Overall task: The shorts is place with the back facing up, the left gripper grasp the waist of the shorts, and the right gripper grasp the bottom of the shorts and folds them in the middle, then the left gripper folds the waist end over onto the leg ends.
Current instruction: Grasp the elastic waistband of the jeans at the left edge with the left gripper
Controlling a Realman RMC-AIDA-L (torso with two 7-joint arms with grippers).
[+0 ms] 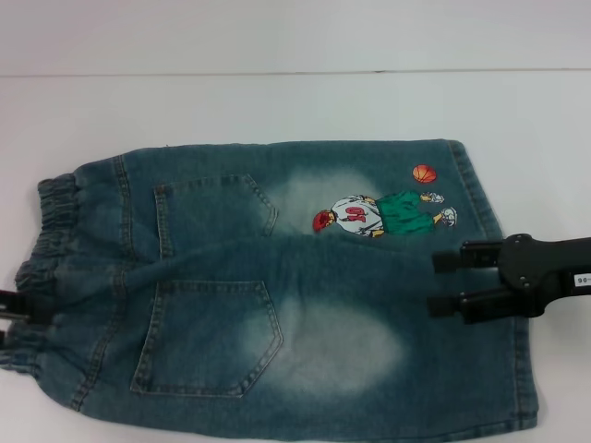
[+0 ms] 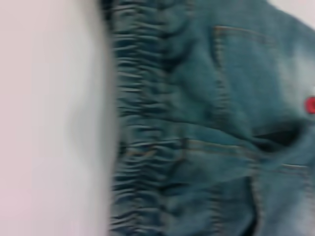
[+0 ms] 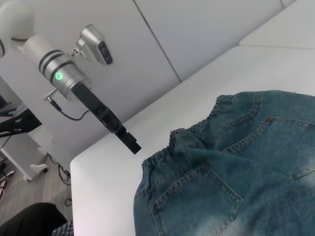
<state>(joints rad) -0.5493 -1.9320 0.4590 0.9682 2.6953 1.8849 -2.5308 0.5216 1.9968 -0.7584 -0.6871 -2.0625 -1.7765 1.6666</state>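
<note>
Lying flat on white bench (image 1: 277,101): your shorts (image 1: 305,305), back up, waist (image 1: 46,240) at left, hems right. Your right claw (image 1: 441,281) hovers over hem end, fingers parted, empty. Left claw (image 3: 132,143) beside waist, open, empty.

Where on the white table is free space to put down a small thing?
Bare white tabletop runs beyond the blue denim shorts and left of their ruffled waist. It is crowded at the hem under the right end effector and at the waist by the left end effector.
</note>
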